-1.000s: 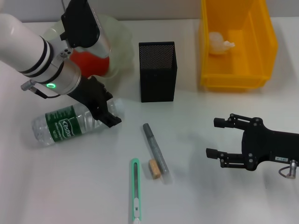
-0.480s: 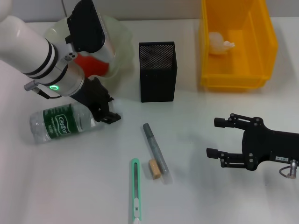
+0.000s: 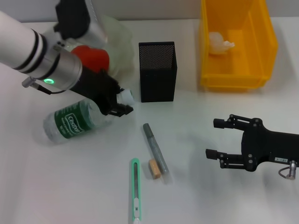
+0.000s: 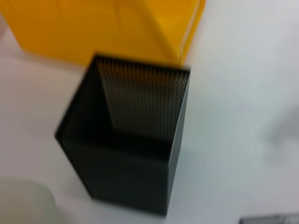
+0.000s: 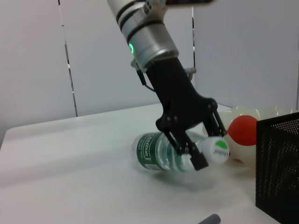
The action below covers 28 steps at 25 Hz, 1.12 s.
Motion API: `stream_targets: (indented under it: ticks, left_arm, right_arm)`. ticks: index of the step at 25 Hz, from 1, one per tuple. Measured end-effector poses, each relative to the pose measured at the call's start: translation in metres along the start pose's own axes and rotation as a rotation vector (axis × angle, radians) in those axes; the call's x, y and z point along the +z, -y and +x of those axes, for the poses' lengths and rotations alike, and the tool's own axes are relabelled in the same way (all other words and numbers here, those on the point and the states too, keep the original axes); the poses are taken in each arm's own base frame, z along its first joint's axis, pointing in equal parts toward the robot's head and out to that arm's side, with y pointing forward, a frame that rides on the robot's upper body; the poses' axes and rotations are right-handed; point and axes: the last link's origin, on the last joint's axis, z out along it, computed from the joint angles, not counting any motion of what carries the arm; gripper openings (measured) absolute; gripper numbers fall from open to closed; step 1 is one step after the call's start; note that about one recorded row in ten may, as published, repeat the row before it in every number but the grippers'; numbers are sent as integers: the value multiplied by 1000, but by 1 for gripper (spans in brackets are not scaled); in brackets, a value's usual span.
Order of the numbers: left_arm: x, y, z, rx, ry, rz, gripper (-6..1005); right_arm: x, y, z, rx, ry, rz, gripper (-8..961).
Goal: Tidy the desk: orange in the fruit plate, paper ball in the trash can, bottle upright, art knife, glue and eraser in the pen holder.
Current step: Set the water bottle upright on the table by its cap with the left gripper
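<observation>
My left gripper [image 3: 117,103] is shut on the neck of the clear bottle [image 3: 74,122] with a green label. The bottle is tilted, its white-capped end raised toward the black mesh pen holder [image 3: 157,71]. The right wrist view shows the same grip on the bottle [image 5: 156,151]. The orange [image 3: 91,57] lies in the translucent fruit plate [image 3: 119,37]. A paper ball [image 3: 219,42] sits in the yellow trash can [image 3: 236,70]. A grey glue stick [image 3: 155,147], tan eraser [image 3: 154,168] and green art knife [image 3: 135,189] lie on the table in front. My right gripper [image 3: 211,138] hovers open at the right.
The pen holder [image 4: 131,154] fills the left wrist view, with the yellow bin [image 4: 107,28] behind it. The white table has bare surface between the front items and my right gripper.
My left gripper has raised the bottle's cap end and swung it right toward the pen holder. The bottle now tilts instead of lying flat. The right arm has not moved.
</observation>
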Motion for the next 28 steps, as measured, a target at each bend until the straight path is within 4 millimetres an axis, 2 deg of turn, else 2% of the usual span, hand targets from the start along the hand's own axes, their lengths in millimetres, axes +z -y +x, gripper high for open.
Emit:
stream_targets:
  ticks: [7,19,21,28]
  left_arm:
    - [-21,3,-7,-41,-140,-13,440]
    - [-33,1,-15,-71,-252,-20,440]
    - [-43,1,-22,-89,-316,-19,440]
    - [-52,-2,-33,-107,-389,-18,440]
  right_arm:
    - [2,0,-1,-1,0,-7,800]
    - [3,-1,-1,-1,0,-10,800]
    - [3,-1,-1,-1,0,-11,801]
    - [5,1,-3,-4,1,-16,801]
